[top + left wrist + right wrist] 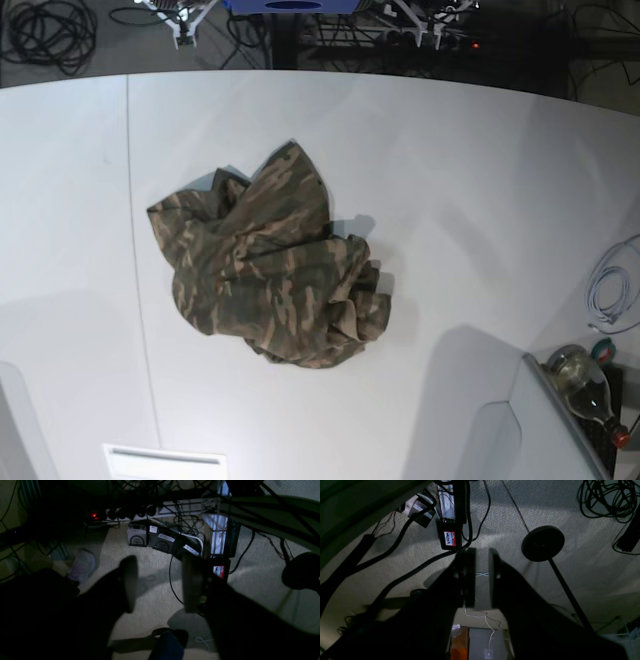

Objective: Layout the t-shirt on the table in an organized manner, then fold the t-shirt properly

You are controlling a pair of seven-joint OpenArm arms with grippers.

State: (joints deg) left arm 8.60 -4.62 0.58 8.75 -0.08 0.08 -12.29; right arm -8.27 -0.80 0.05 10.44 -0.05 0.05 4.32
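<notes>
The left gripper (160,583) hangs over carpeted floor (155,597), its two dark fingers (128,583) standing well apart with nothing between them. Beyond it on the floor lie a row of labelled grey boxes (162,542), a power strip (130,513) with a red light, loose black cables (175,590) and a pale shoe (82,565) to the left. A red and white name sticker (218,571) shows just right of the right-hand finger.

The right gripper (482,577) also points at the carpet. Its fingers (469,577) stand close together with a narrow strip of floor visible between them, and they hold nothing. Far of it sits a black box bearing a name sticker (450,538); to the right stands a round black stand base (543,543) with a thin pole, and a coil of black cable (607,500) lies at the far right.

In the base view the tips of both grippers show at the top edge. The t-shirt (270,260) lies in a crumpled, bunched heap near the middle of the white tabletop (480,200), slightly left of centre, just right of the thin dark seam line (135,250). A white cable loop (610,290) rests at the right edge, and a bottle (585,380) stands off the near right corner.
</notes>
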